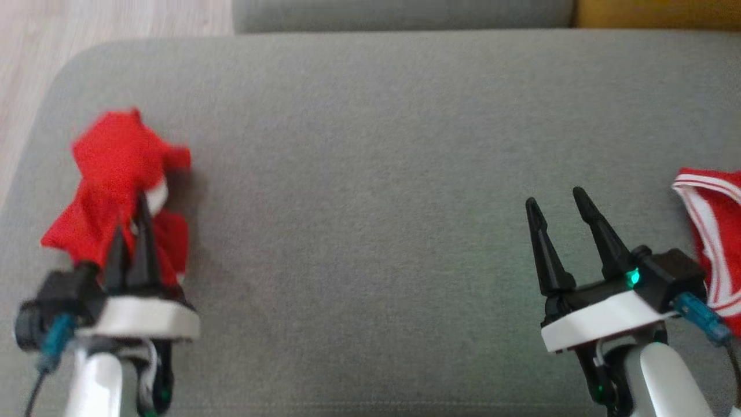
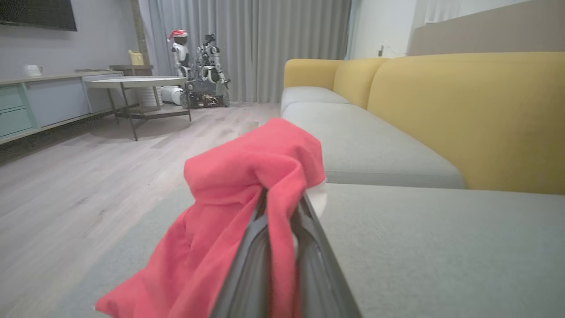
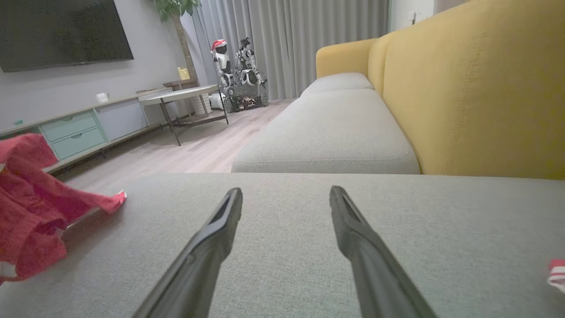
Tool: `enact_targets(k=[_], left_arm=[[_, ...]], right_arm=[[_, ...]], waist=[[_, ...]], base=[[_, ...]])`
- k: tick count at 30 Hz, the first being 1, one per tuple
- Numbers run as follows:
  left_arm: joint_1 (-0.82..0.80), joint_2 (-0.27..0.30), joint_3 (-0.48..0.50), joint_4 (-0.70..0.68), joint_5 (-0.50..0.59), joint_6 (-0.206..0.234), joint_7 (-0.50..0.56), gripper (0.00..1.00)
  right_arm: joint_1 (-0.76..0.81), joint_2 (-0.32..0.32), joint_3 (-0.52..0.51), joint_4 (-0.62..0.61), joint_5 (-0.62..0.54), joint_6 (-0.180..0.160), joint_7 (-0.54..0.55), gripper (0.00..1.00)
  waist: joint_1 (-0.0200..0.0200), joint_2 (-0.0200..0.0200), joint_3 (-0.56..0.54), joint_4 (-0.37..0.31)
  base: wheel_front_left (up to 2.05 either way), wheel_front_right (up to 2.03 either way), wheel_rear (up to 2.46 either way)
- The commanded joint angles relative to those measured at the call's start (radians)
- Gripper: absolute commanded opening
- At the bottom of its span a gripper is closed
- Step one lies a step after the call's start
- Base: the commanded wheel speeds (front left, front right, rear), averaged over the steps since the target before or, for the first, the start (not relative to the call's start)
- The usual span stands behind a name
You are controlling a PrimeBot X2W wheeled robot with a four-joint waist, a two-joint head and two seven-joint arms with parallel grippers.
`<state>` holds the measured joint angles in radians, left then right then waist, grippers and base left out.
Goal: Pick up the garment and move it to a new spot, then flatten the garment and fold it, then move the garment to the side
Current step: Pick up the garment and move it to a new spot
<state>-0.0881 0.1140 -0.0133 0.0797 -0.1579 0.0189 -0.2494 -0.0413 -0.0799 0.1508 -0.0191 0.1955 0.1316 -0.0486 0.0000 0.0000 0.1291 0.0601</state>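
Red garment [image 1: 110, 156] in left tool [image 1: 131, 215]

- No legible text, label, brand, number or sign was found in any of the three views.
- Red garment [image 1: 110, 168]: no lettering or tag could be read on the cloth.
- Red cloth with white bands [image 1: 715, 231]: plain stripes were noted, and nothing readable was found on it.

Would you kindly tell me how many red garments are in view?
2: a crumpled garment in the left gripper; a striped garment by the right gripper, partly out of frame.
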Motion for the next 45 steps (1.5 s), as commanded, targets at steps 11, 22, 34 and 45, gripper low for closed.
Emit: enact_targets(k=[11,22,34,45], left_arm=[[0.013,-0.018,-0.121,-0.15,0.025,-0.048,0.078,0.0],[-0.182,-0.05,-0.343,0.073,0.021,-0.125,0.099,0.0],[-0.27,-0.063,-0.448,0.295,-0.086,-0.132,0.082,1.0],[-0.211,-0.025,-0.315,0.105,-0.11,0.01,-0.007,1.0]], right_arm=[[0.019,0.019,-0.001,-0.061,0.02,-0.001,0.012,1.0],[-0.003,0.027,0.026,-0.045,0.051,-0.001,-0.004,1.0],[-0.015,0.029,0.018,-0.002,0.075,-0.001,-0.041,1.0],[-0.005,0.029,-0.001,-0.014,0.036,-0.001,-0.015,1.0]], waist=[[0.0,0.0,-0.04,-0.19],[0.0,0.0,0.031,-0.382],[0.0,0.0,0.062,-0.394],[0.0,0.0,-0.007,-0.209]], base=[[0.0,0.0,0.0],[0.0,0.0,0.0],[0.0,0.0,0.0],[0.0,0.0,0.0]])
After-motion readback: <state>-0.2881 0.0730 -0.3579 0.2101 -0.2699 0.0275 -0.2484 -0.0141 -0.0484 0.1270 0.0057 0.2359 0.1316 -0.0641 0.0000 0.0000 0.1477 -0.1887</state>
